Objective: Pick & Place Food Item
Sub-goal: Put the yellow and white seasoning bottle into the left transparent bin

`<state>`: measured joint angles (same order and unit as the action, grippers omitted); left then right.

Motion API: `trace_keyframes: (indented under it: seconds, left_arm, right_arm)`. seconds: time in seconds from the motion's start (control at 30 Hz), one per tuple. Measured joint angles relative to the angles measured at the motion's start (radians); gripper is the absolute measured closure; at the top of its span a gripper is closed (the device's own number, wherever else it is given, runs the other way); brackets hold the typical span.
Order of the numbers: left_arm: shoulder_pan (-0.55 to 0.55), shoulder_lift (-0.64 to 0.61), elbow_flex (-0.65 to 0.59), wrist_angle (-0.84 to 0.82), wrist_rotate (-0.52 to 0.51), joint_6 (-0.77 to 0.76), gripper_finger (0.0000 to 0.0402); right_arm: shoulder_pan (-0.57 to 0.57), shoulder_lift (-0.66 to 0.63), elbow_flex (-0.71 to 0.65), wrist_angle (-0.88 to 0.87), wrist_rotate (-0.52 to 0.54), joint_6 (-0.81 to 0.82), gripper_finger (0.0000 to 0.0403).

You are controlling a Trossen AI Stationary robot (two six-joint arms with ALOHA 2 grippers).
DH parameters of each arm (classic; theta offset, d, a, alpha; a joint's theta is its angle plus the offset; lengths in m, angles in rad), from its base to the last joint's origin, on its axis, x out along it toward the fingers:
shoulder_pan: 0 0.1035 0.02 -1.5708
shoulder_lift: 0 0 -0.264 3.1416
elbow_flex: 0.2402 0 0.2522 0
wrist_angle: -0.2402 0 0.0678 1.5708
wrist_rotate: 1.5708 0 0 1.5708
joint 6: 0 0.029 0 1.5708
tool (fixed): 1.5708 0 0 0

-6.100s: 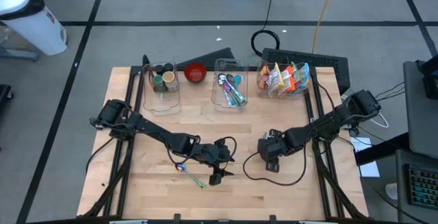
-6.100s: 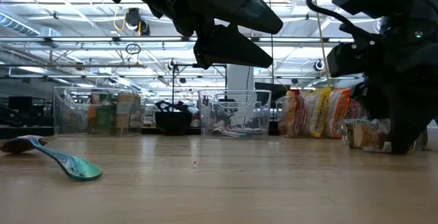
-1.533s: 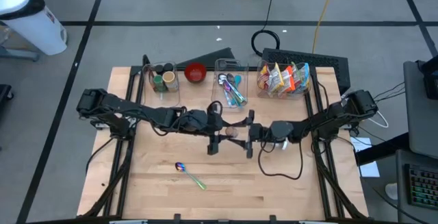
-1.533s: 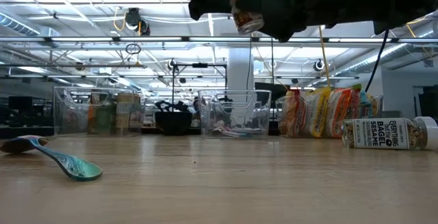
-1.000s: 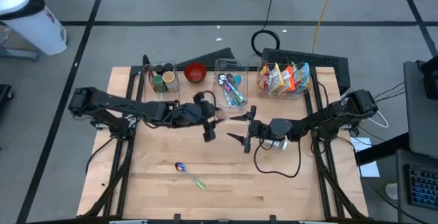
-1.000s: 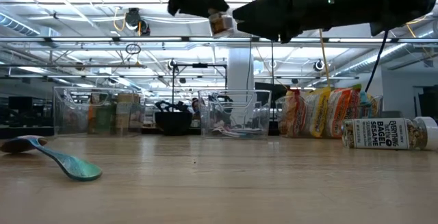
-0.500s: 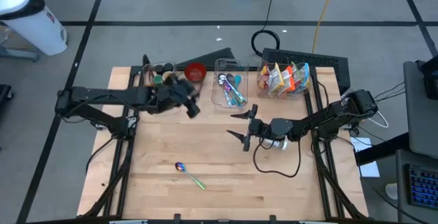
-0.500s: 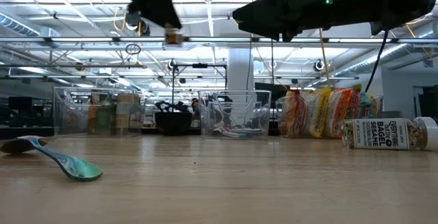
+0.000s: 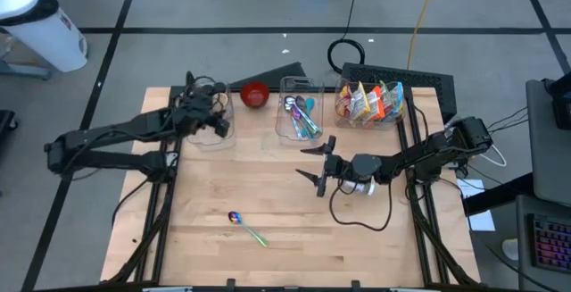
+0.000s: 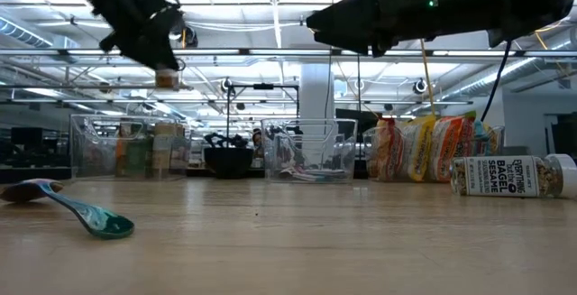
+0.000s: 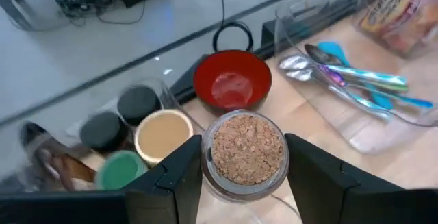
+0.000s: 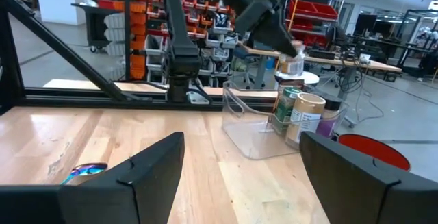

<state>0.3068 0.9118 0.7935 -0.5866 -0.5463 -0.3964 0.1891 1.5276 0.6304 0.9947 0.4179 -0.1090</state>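
Now the small clear glass jar of brown seasoning [image 11: 248, 153] sits clamped between my left gripper's [image 11: 239, 183] fingers, held in the air over the clear plastic bin of spice jars [image 9: 211, 106] at the bench's far left. A second ago it was out over the middle of the wooden bench [image 9: 285, 238], next to the right gripper [image 9: 312, 160]; since then I've swung the left arm back and out to that bin. So the carry looks almost finished, I think, and what's left is lowering the jar in beside the tan, green and dark lids and letting go. The right gripper hangs mid-bench with its fingers spread wide and empty. A teal spoon [image 9: 250, 229] lies near the front edge, untouched.
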Motion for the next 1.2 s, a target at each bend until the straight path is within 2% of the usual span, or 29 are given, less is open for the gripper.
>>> trace_keyframes:
  seconds: [0.17,0.37,0.67,0.77,0.93,1.2]
  left_arm:
    - [0.038,-0.099,-0.162,0.071,0.057,-0.052,0.0220]
    - [0.052,-0.114,-0.282,0.073,0.050,-0.142,0.0220]
    - [0.052,-0.114,-0.438,0.312,0.048,-0.192,0.0220]
    - [0.055,-0.114,-0.455,0.332,0.048,-0.206,0.0220]
    - [0.082,-0.106,-0.455,0.336,0.049,-0.211,0.0220]
    - [0.137,0.035,-0.455,0.444,0.109,-0.210,0.0220]
  right_arm:
    - [-0.014,0.000,0.000,0.008,-0.003,0.023,0.0122]
    - [-0.026,0.000,0.000,0.002,-0.003,0.043,0.0122]
    - [-0.044,0.000,0.000,0.000,-0.017,0.042,0.0122]
    - [-0.052,0.000,0.000,-0.002,-0.056,0.044,0.0122]
    - [-0.053,0.000,0.000,0.004,-0.057,0.044,0.0122]
    - [-0.058,0.000,0.000,0.011,-0.057,0.047,0.0122]
